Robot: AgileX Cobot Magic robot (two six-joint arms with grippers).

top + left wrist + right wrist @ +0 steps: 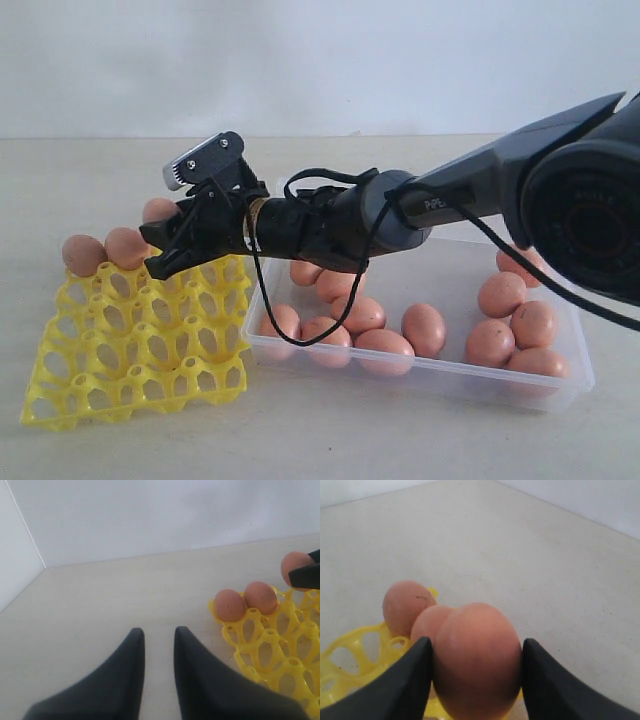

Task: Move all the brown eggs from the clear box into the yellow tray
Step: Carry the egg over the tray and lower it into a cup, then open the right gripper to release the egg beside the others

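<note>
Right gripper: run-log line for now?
right gripper: shut on brown egg | over yellow tray | two eggs seated | left gripper: open, empty

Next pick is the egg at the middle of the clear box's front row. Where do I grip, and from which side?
From above, closing across the narrow waist of the egg. The clear box wall blocks a side approach; bare floor to its right leaves clearance.

The black robot arm (330, 225) partly hides smooth pinkish-brown eggs (335, 283) at the shallow clear plastic box's (460, 385) far wall; the gripper partly hides the yellow lattice tray (272, 634).
</note>
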